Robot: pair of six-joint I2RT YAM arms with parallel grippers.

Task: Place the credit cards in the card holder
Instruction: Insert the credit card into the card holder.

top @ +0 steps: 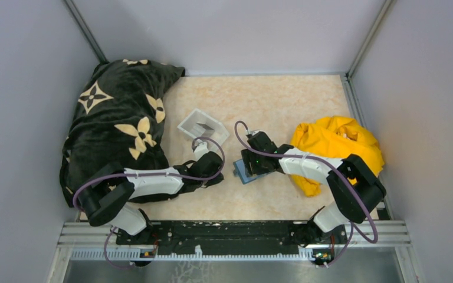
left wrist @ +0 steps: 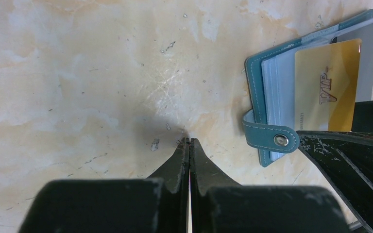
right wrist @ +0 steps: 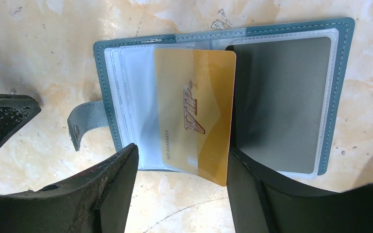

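The teal card holder (right wrist: 342,58) lies open on the table, also in the top view (top: 246,174) and the left wrist view (left wrist: 255,82). A yellow VIP card (right wrist: 194,111) lies tilted on its left page, one corner past the wallet's near edge. A grey card (right wrist: 281,97) sits in the right page's sleeve. My right gripper (right wrist: 182,153) is open just above the wallet. Its right finger is at the yellow card's edge, its left finger apart from it. My left gripper (left wrist: 190,141) is shut and empty, tips on the table left of the wallet's snap tab (left wrist: 272,138).
A black blanket with tan flowers (top: 118,124) fills the left side. A yellow cloth (top: 336,144) lies at the right under the right arm. A clear-white plastic tray (top: 203,125) stands behind the left gripper. Grey walls close in three sides.
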